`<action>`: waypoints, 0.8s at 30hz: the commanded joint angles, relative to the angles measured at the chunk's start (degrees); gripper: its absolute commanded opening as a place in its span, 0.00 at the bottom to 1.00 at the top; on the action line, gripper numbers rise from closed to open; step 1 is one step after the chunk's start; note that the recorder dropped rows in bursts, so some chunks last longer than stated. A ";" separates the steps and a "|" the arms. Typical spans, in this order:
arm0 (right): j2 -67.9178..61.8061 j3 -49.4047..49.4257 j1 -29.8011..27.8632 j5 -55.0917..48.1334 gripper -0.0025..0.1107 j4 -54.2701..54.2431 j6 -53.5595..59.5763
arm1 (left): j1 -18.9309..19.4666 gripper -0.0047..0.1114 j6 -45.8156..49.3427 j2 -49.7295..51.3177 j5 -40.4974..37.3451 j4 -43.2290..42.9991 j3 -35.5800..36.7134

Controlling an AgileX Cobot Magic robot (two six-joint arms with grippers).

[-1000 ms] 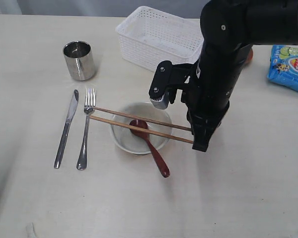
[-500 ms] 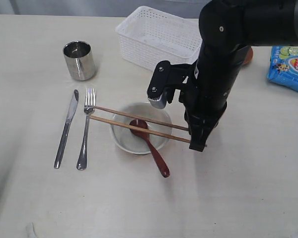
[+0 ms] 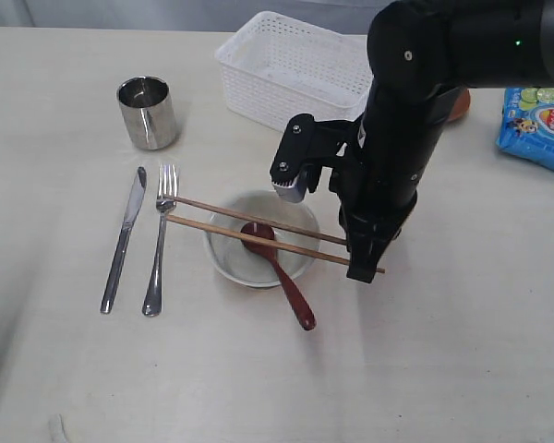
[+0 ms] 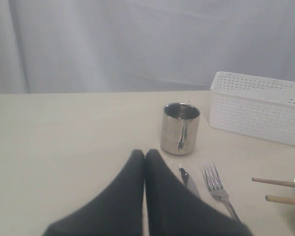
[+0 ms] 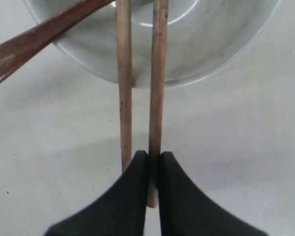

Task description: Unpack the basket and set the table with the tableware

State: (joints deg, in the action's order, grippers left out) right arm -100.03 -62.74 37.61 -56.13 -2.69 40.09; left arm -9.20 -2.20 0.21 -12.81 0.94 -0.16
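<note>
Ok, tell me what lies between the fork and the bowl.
The chopsticks' ends cross that gap from bowl to fork; otherwise bare table, as the exterior view shows.

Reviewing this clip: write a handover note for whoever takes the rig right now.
Left gripper: shut, empty, well above the table.
Right gripper: shut on the end of one chopstick; the other chopstick lies beside its finger, outside the grip.
Laid out: cup, knife beside fork, bowl with the spoon head in it, both chopsticks across the bowl.
Basket: at the back, nothing visible inside.
Still to do: release the chopstick. A brown edge behind the right arm may be the plate, not yet set; check it.
</note>
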 commanded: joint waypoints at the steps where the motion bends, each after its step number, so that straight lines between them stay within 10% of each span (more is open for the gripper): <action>1: -0.04 0.15 -0.13 -0.01 0.02 -0.20 -0.29 | -0.06 0.04 0.02 -0.21 0.61 0.18 0.16; 12: -0.04 0.15 -0.13 0.19 0.03 -0.20 -0.06 | -0.06 0.04 0.02 -0.21 0.61 0.18 0.16; 24: -0.04 0.15 -0.13 0.39 0.25 -0.20 -0.06 | -0.06 0.04 0.02 -0.21 0.61 0.18 0.16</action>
State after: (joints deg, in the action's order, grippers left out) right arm -100.03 -62.74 37.61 -55.94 -2.69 40.09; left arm -9.20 -2.20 0.21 -12.81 0.94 -0.16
